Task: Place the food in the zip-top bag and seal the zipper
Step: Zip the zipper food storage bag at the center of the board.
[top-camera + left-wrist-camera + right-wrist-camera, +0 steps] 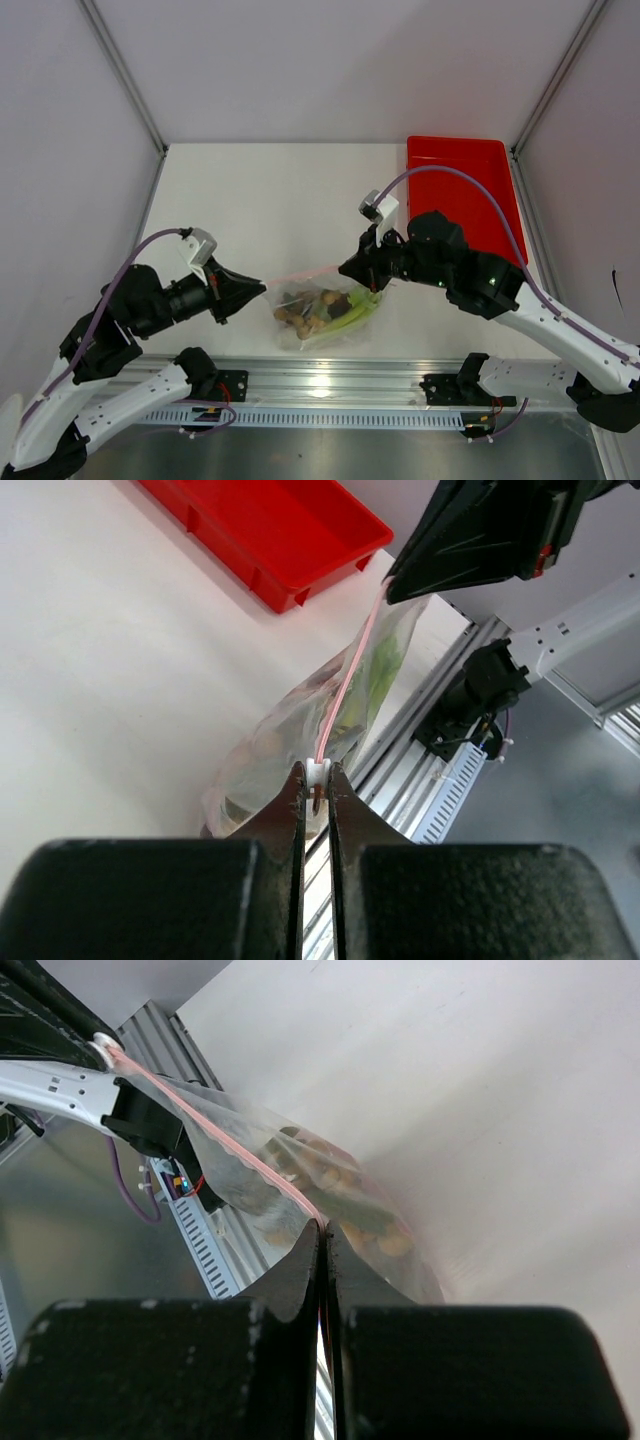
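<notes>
Left claw (pixel 316 780) pinched tight on the white slider tab (pixel 318 770), right claw (pixel 322 1235) clamped on the zipper (pixel 305 273), strip taut between them. Zip-top bag (pixel 322 318) sags at the desk (pixel 270 200) near edge, green stalk (pixel 357 310) inside; brownish lumps beside it, possibly grapes.

Red tray (pixel 455 190) sits at the white table's (pixel 280 200) far-right corner.

White table (pixel 260 200) enclosed by pale walls (pixel 60 150), metal corner posts (pixel 125 75).

Bright even light, soft shadows (foreground blurred)
</notes>
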### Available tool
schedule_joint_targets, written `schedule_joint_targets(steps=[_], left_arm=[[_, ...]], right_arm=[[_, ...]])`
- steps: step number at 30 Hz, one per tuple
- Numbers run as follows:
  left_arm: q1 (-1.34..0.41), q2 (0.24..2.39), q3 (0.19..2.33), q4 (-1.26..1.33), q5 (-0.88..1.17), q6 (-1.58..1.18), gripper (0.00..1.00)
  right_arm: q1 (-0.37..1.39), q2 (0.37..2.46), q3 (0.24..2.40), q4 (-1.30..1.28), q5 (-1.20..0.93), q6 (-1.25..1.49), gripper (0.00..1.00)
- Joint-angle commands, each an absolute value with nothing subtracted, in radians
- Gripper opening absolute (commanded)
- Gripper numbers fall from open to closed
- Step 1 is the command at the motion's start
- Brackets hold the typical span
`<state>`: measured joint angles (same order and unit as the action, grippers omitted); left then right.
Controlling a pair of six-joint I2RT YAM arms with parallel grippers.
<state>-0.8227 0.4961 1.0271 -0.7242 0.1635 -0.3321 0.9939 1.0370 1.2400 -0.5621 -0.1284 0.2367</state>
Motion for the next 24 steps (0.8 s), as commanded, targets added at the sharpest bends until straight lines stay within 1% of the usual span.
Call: schedule_joint_targets(steps=[1,12,14,15,16,18,19,20,23,24], left_arm=[[-0.828,0.462,1.020,-0.747,0.066,-0.359,0.07],[-0.830,0.417,0.983,-0.764,-0.032,-0.377,0.07],[-0.828,0.422,0.974,-0.759,-0.035,-0.376,0.19],[-0.828,0.423,0.974,-0.756,-0.035,-0.377,0.28],[-0.828,0.425,0.971,-0.752,-0.037,-0.376,0.45],[-0.830,0.433,0.971,-0.741,-0.041,-0.374,0.59],[-0.828,0.436,0.971,-0.739,-0.044,-0.374,0.91],[-0.828,0.440,0.980,-0.745,-0.051,-0.374,0.99],[-0.828,0.449,0.992,-0.758,-0.096,-0.368,1.00],[-0.828,0.446,1.003,-0.764,-0.144,-0.368,0.99]], right_arm=[[0.983,1.029,1.246,-0.531,-0.067,0.238,0.00],[0.983,1.071,1.250,-0.506,-0.081,0.235,0.00],[0.983,1.084,1.255,-0.494,-0.087,0.235,0.00],[0.983,1.101,1.259,-0.489,-0.097,0.233,0.00],[0.983,1.114,1.262,-0.479,-0.100,0.232,0.00],[0.983,1.147,1.276,-0.469,-0.104,0.226,0.00],[0.983,1.158,1.279,-0.453,-0.106,0.222,0.00],[0.982,1.169,1.285,-0.443,-0.104,0.218,0.00],[0.967,1.219,1.316,-0.425,-0.115,0.207,0.00],[0.957,1.233,1.325,-0.417,-0.121,0.206,0.00]])
